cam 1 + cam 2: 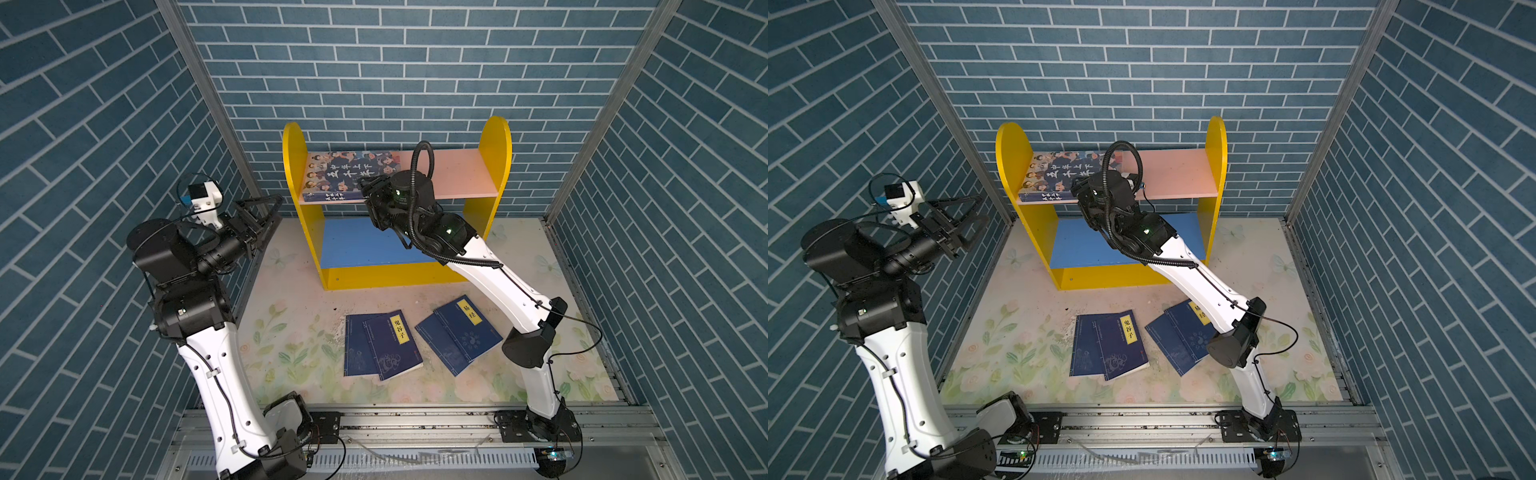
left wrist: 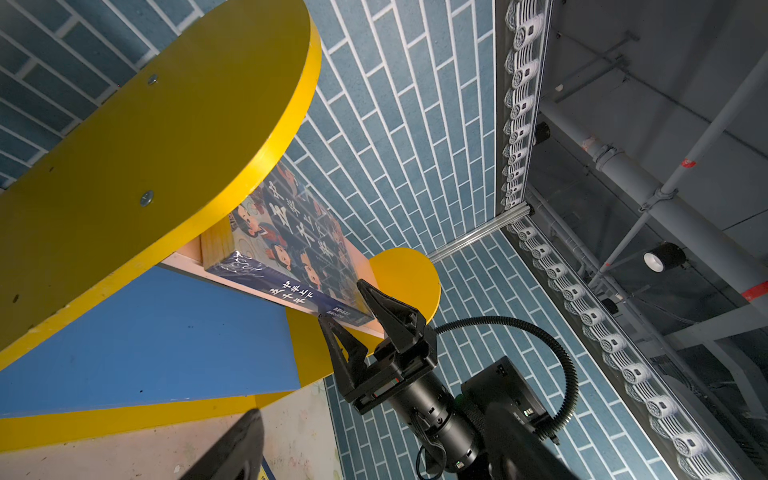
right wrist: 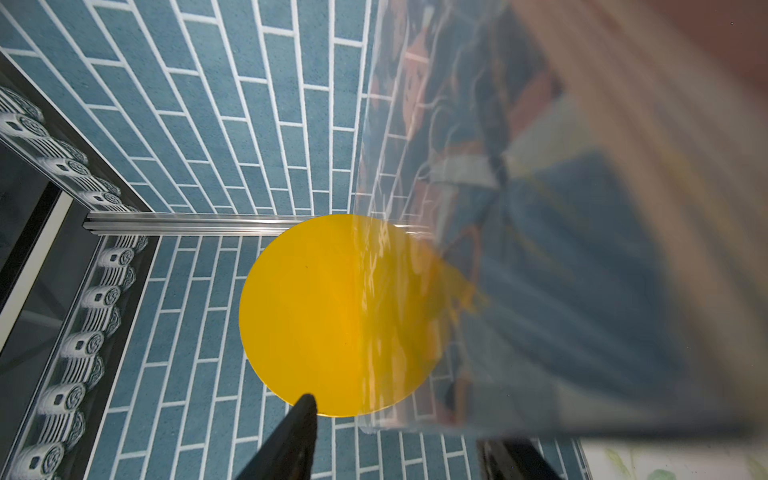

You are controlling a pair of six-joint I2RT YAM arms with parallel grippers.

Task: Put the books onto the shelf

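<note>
Floral mat (image 1: 299, 332): thin books (image 1: 392, 345); right arm (image 1: 478, 266) crossing shelf (image 1: 494, 141).

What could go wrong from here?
1. The right gripper straddles the near corner of the thick book on the pink board; pulling back carelessly could drag it off the front edge.
2. The thin books on the table lie in overlapping pairs; grasping one may shift or lift its partner.

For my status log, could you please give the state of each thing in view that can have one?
shelf: upright.
thick book: flat on the pink board, left end.
thin navy books: flat on the table, two overlapping pairs.
left pincer: open, holding nothing.
right pincer: jaws apart at the thick book's corner; grip unclear.
</note>
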